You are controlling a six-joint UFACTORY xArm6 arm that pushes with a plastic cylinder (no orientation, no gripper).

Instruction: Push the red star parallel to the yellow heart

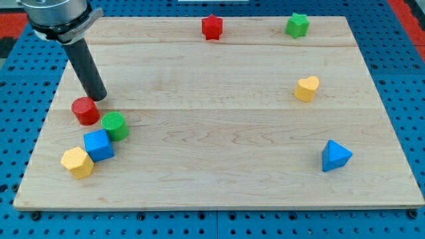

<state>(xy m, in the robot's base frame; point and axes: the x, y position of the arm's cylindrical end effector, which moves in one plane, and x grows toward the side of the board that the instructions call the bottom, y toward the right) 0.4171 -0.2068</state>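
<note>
My tip point(97, 97) stands at the view's left, far from the red star point(212, 27).
There are no jaws here, only a rod that holds nothing. The star sits at the tabletop's point(219, 153) top edge; the yellow heart point(306, 88) is lower right. My tip is just beside the red cylinder point(85, 111).

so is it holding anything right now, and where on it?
Nothing is held; the arm ends in a bare rod. My tip sits just above-right of the red cylinder, at or near its edge. The red star lies far off, untouched.
</note>
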